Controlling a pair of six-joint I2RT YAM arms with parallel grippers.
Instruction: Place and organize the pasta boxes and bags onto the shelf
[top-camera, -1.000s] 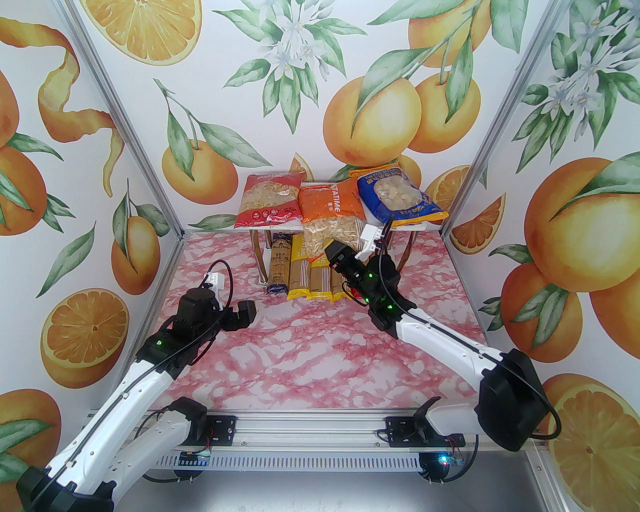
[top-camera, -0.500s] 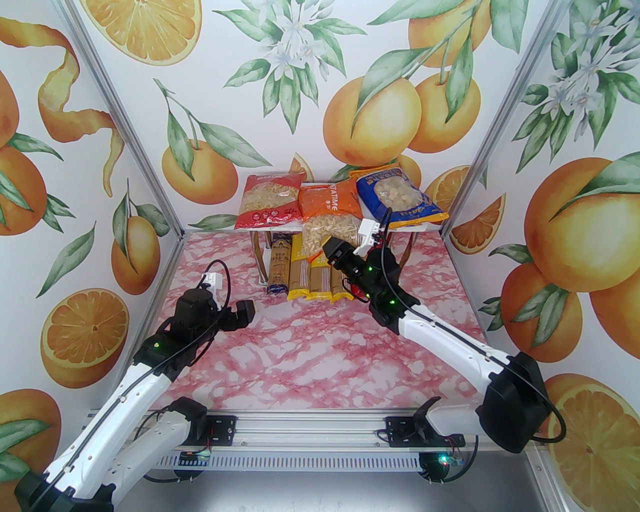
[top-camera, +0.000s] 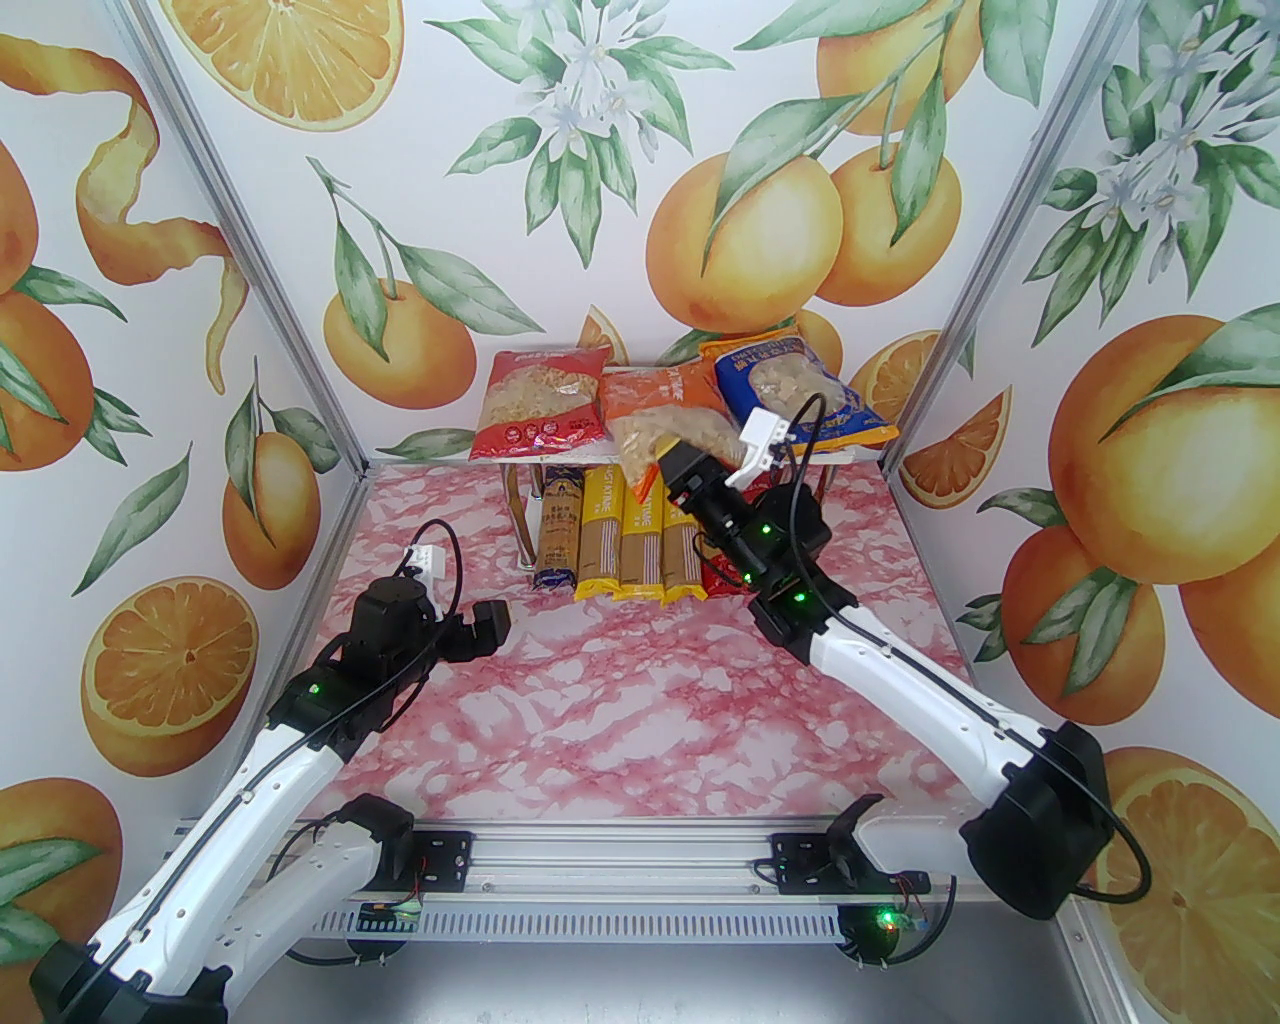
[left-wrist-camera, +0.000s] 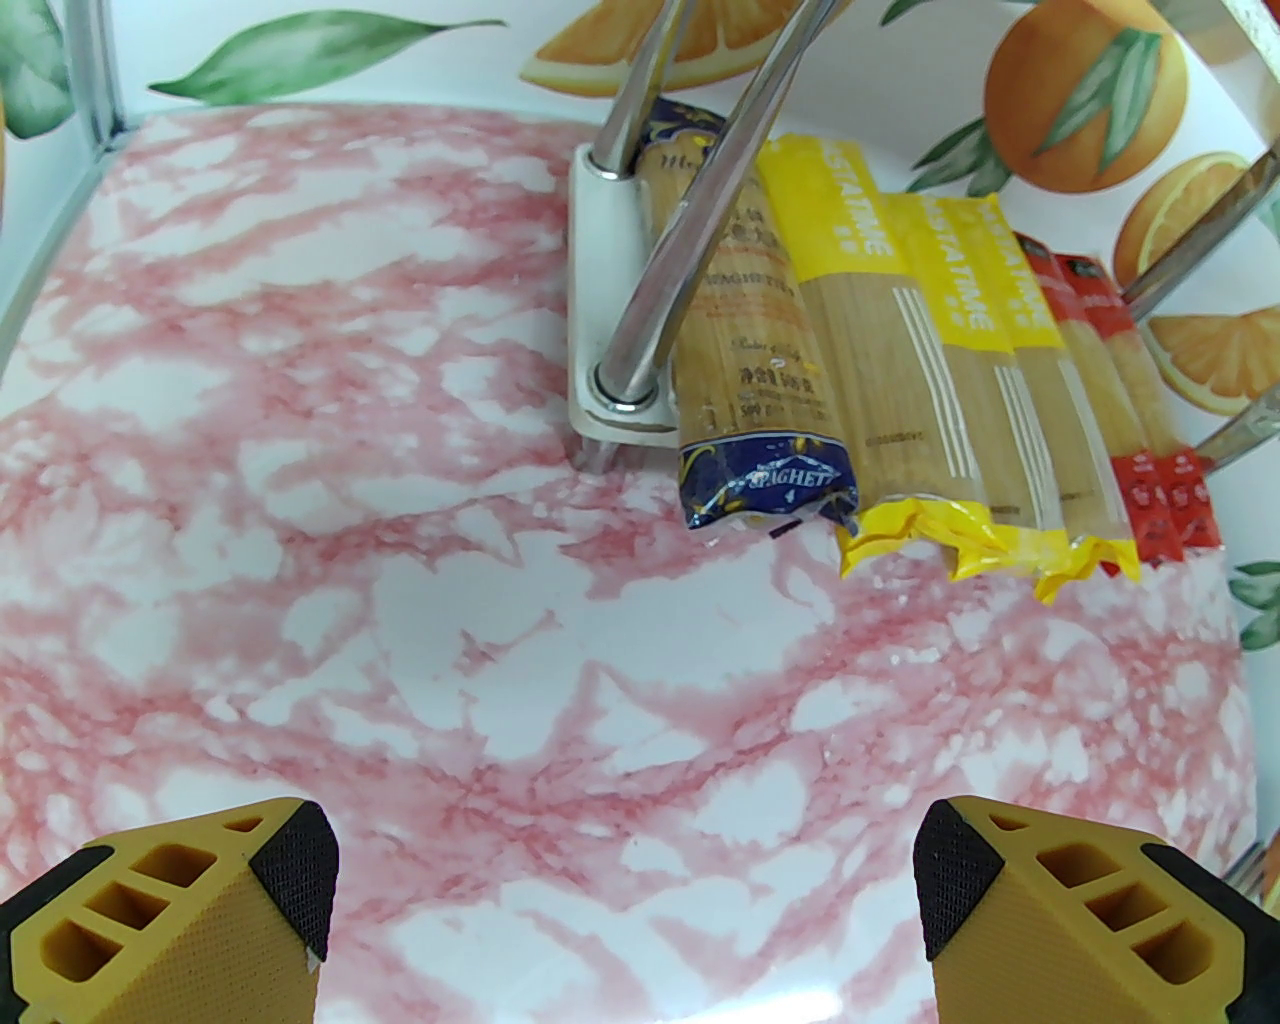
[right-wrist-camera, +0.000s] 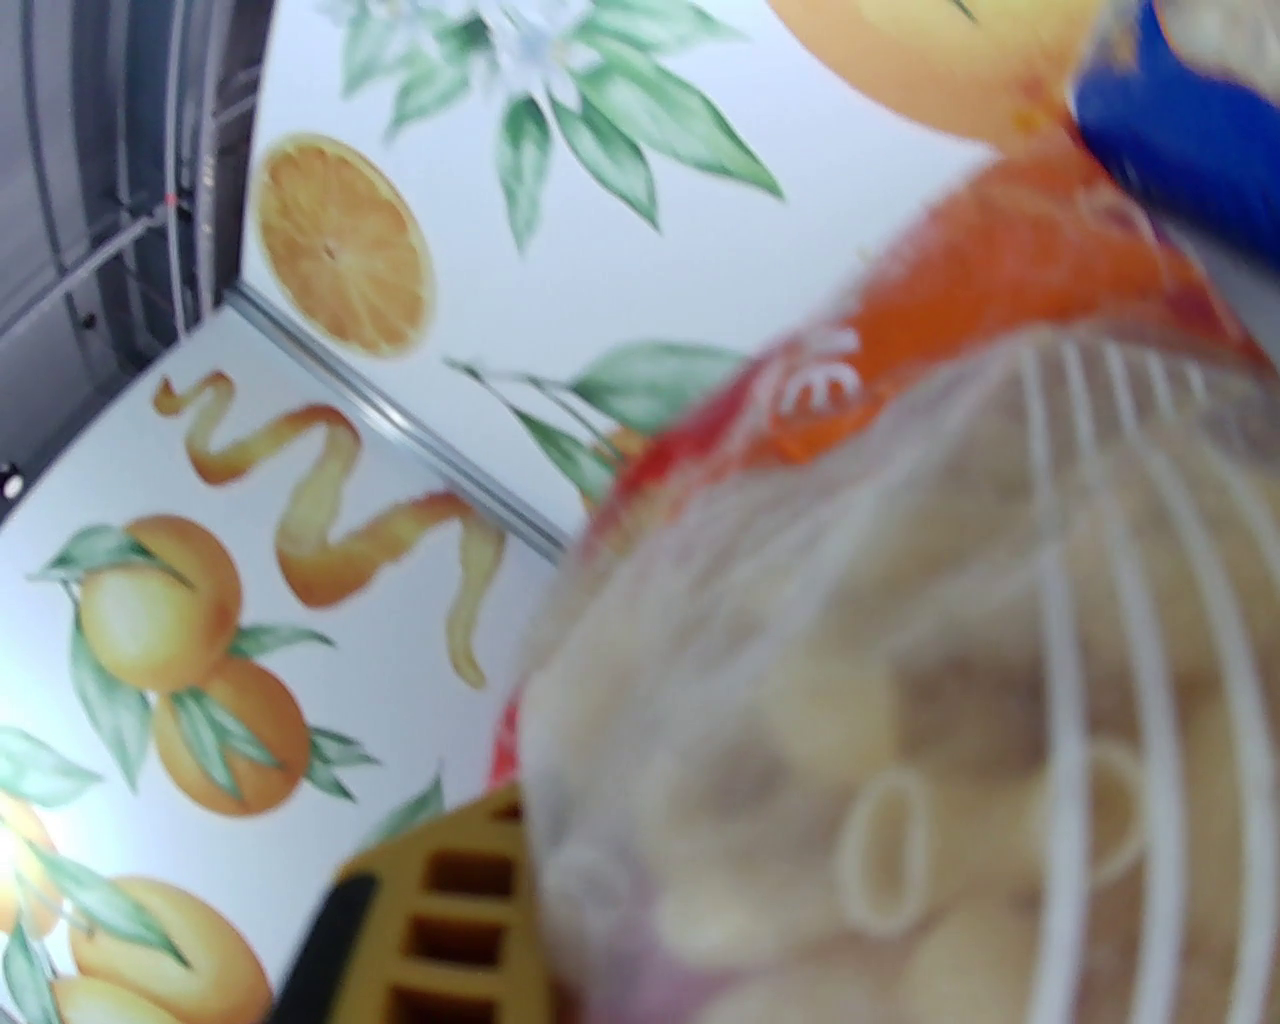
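**Orange bag gripped at its near end, with the shelf top straight ahead**

A pink-marbled tabletop (top-camera: 600, 720) sits inside walls printed with oranges, and the shelf (left-wrist-camera: 585, 300) stands at its far edge. Well in front of the shelf and off to its left, the left end effector (left-wrist-camera: 620, 900) hangs released, with its jaws wide and nothing between them. The long spaghetti packs (top-camera: 620, 540) lie side by side under the shelf's top board. Their ends stick out past the shelf front toward the arms.

Just in front of the shelf's top board, the right end effector (top-camera: 655, 478) is clenched on the near end of the orange bag (top-camera: 660, 405). In the right wrist view the bag's clear window presses close against the lens. The near end is lifted and overhangs the shelf front, while the rest slopes back onto the top board. The bag lies between the red bag (top-camera: 540, 400) on the shelf's left and the blue bag (top-camera: 800, 390) on its right.

The orange bag therefore lies directly beyond the right end effector, with its long axis running front to back across the shelf. The right arm is much the nearer. In my judgement the next move is a push toward the shelf's rear along that axis, keeping clear of both neighbouring bags.
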